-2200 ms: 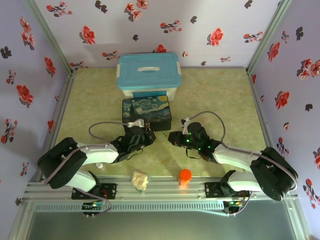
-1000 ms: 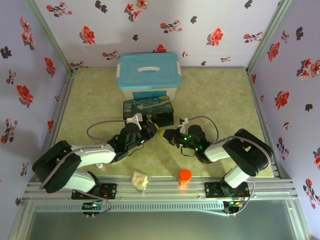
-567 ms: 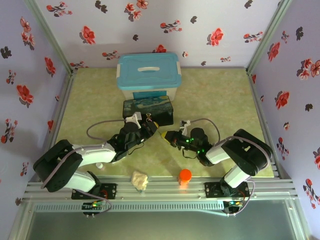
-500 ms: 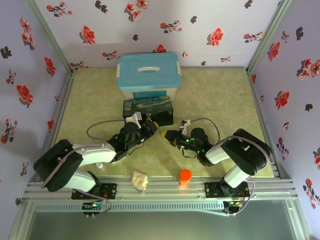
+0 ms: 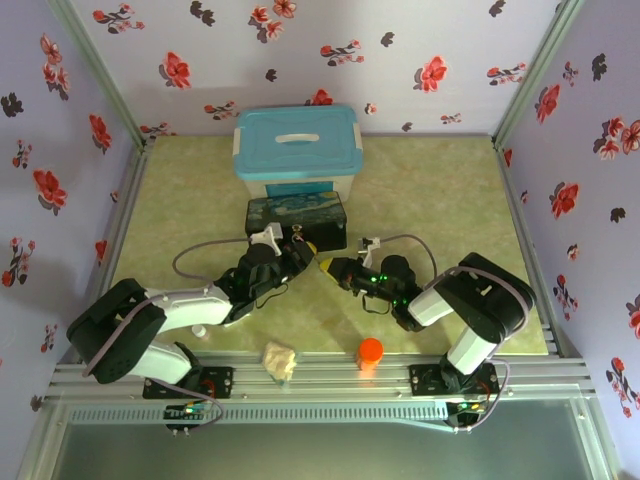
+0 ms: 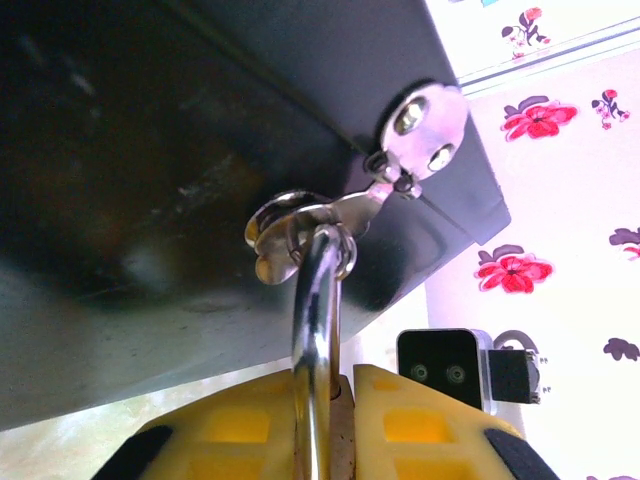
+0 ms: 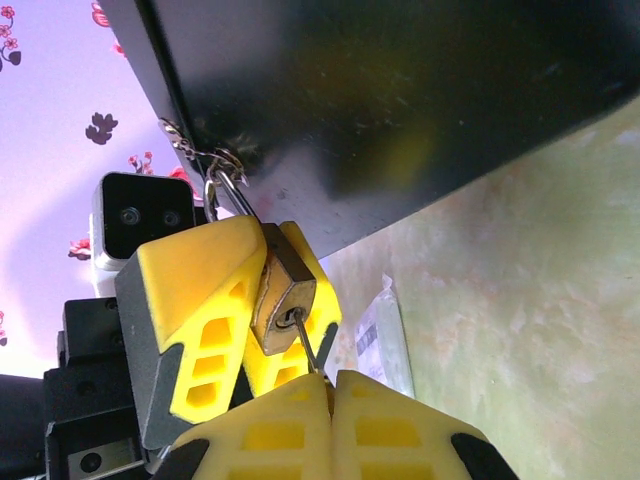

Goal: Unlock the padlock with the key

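The brass padlock (image 7: 284, 288) hangs by its grey shackle (image 6: 314, 330) from the ring of the dark painted box's (image 5: 297, 215) clasp (image 6: 420, 115). My left gripper (image 6: 340, 425) is shut on the padlock body, one yellow finger (image 7: 195, 290) on each side. The thin dark key (image 7: 310, 350) runs from my right gripper (image 7: 330, 400) into the keyhole in the padlock's bottom face. That gripper is shut on the key's head, which is hidden between the pads. In the top view the left gripper (image 5: 298, 252) and right gripper (image 5: 332, 268) meet at the box's front.
A white bin with a blue lid (image 5: 297, 150) stands just behind the painted box. An orange-capped item (image 5: 370, 352), a crumpled cream lump (image 5: 280, 358) and a small white cap (image 5: 198, 331) lie near the front rail. A clear plastic packet (image 7: 385, 335) lies on the green mat.
Both grippers have closed in on each other at the box's front since the earliest frame. The box now looks narrower from above, as if tipped. Little has moved in the last half second.
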Tool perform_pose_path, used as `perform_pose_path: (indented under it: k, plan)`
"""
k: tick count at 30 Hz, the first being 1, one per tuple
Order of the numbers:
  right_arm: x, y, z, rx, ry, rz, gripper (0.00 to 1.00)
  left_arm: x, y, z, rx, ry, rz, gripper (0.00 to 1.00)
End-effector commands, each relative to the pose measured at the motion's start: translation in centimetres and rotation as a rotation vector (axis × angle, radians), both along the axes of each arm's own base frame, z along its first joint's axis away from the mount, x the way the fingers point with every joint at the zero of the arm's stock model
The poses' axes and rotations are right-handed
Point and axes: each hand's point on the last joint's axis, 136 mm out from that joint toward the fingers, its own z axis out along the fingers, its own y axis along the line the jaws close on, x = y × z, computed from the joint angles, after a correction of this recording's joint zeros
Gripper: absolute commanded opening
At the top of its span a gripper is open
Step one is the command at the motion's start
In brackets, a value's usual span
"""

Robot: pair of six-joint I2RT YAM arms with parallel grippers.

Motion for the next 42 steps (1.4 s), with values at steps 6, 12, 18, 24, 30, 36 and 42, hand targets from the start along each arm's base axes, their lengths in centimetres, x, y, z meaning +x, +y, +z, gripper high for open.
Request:
perform_pose_path:
  k: [6,12,18,24,30,36,42]
  plan:
    - [1.2,-0.1,2.9,0.055,-0.103,-0.04,0.0,0.5,-0.7,2.3,-0.085,-0.051,-0.007,0.0]
    - [1.9,0.3,3.3,0.062,-0.112,-0.052,0.0,0.1,-1.2,2.8,-0.115,-0.049,-0.018,0.0]
    - [3.0,-0.5,3.4,0.072,-0.098,-0.101,0.0,-0.4,-1.6,3.5,-0.142,-0.058,-0.032,0.0]
    - [3.1,0.3,3.4,0.082,-0.084,-0.052,0.0,-0.5,-2.0,3.8,-0.17,-0.057,-0.046,0.0]
    - [2.7,0.5,2.8,0.078,-0.058,-0.014,0.0,-0.6,-2.3,3.8,-0.176,-0.058,-0.057,0.0]
    - [3.2,0.9,3.4,0.093,-0.065,-0.021,0.0,-1.0,-2.8,3.1,-0.164,-0.048,-0.071,0.0]
    - [3.6,1.4,4.4,0.162,0.021,-0.082,0.0,-1.3,-3.3,2.9,-0.167,-0.043,-0.08,0.0]
